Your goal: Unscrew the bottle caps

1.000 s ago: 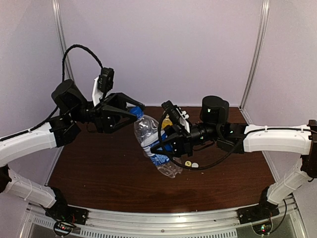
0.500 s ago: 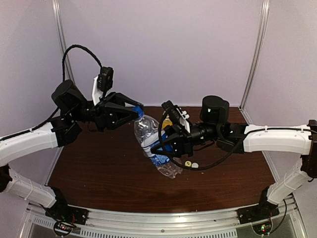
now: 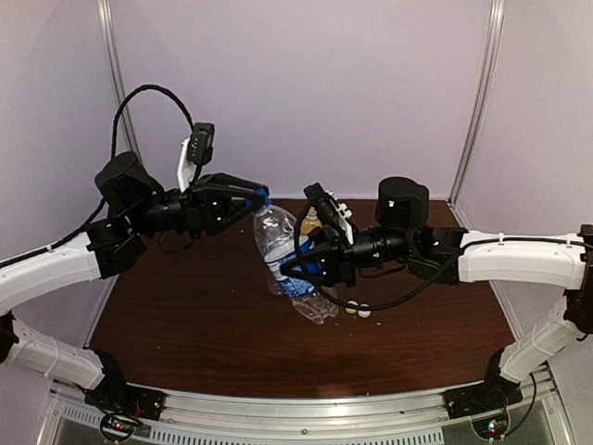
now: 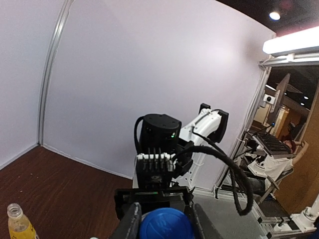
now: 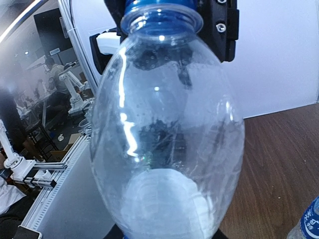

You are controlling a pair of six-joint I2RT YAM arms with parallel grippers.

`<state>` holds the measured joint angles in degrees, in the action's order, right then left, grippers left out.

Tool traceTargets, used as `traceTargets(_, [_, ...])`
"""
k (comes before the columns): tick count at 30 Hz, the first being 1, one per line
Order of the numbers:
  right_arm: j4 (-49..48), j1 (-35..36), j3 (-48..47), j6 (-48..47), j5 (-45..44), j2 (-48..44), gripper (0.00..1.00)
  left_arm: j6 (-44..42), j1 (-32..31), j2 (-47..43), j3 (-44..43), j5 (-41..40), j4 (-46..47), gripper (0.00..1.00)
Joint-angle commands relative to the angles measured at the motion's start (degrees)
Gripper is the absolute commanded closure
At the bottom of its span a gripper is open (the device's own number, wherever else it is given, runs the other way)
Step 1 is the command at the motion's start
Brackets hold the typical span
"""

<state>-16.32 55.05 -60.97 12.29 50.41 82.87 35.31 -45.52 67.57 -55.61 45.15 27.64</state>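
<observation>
The taller clear bottle with a blue label is held tilted above the table. My right gripper is shut on its lower body. The bottle fills the right wrist view and hides my right fingers. My left gripper is shut on the blue cap, which sits on the bottle's neck. The yellow-orange bottle stands behind, uncapped, and also shows in the left wrist view. A yellow cap and a white cap lie on the table.
The brown table is walled by white panels at the back and sides. A second blue-labelled bottle shows at the lower right of the right wrist view. The right arm's cable loops low over the two loose caps.
My left gripper's jaws have closed from half open onto the blue cap. The bottle has shifted slightly and stands a little more upright in my right gripper.
</observation>
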Motion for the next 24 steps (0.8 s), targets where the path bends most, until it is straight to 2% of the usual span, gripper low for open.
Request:
traceTargets(1, [5.7, -0.6, -2.0, -2.2, -9.3, -0.9, 0.69, 2.3, -1.8, -3.1, -1.0, -15.4, -8.6, 1.0])
traceTargets(6, [7.6, -0.6, -2.3, -2.9, -18.1, -1.7, 0.69, 3.3, -4.4, -2.8, -5.3, -28.5, -22.8, 1.0])
traceTargets(10, [8.1, -0.4, -1.7, -3.8, -23.1, -2.1, 0.69, 5.5, -4.6, -2.9, -4.8, -32.0, -23.6, 1.0])
traceTargets(15, [8.5, -0.2, -1.3, -4.4, -23.5, -2.1, 0.69, 5.3, -4.5, -2.4, -4.8, -32.0, -22.6, 0.99])
traceTargets(20, [8.1, -0.1, -1.0, -4.6, -20.6, -2.2, 0.69, 2.9, -4.5, -3.1, -4.0, -30.3, -19.2, 0.87])
traceTargets(24, [7.4, -0.2, -0.6, -4.5, -17.4, -2.5, 0.69, -0.2, -4.5, -3.7, -3.5, -25.8, -15.5, 0.65])
